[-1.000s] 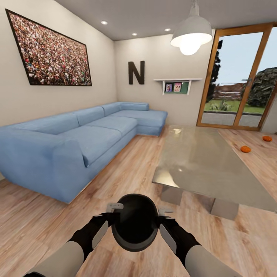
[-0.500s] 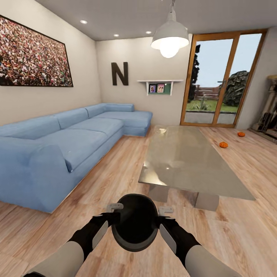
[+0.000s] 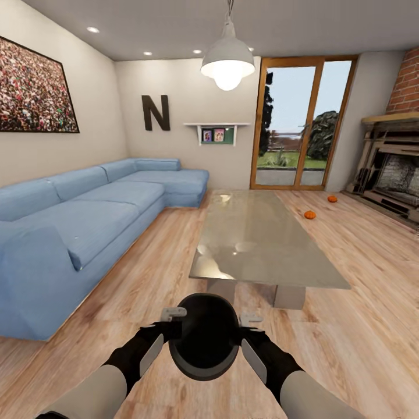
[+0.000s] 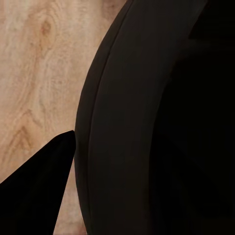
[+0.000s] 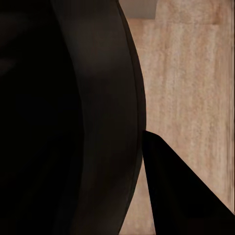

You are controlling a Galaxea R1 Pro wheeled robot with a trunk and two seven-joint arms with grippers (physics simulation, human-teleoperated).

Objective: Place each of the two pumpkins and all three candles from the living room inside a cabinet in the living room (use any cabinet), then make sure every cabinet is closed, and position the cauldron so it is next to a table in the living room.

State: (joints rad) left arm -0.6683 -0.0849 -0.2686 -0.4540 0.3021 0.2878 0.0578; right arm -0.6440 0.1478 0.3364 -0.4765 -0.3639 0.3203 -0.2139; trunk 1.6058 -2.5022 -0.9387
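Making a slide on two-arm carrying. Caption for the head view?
Both grippers, left gripper and right gripper, flank the black cauldron, facing the coffee table.

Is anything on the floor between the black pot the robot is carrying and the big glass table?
Nothing visible. The cauldron is held between the left gripper and right gripper, and only bare wood floor lies before the coffee table. The pumpkins sit far off, beyond the table.

You hold the round black wide-mouthed cauldron (image 3: 203,343) near the greyish glassy rectangular table (image 3: 262,244); two small orange pumpkins (image 3: 310,215) lie far right.
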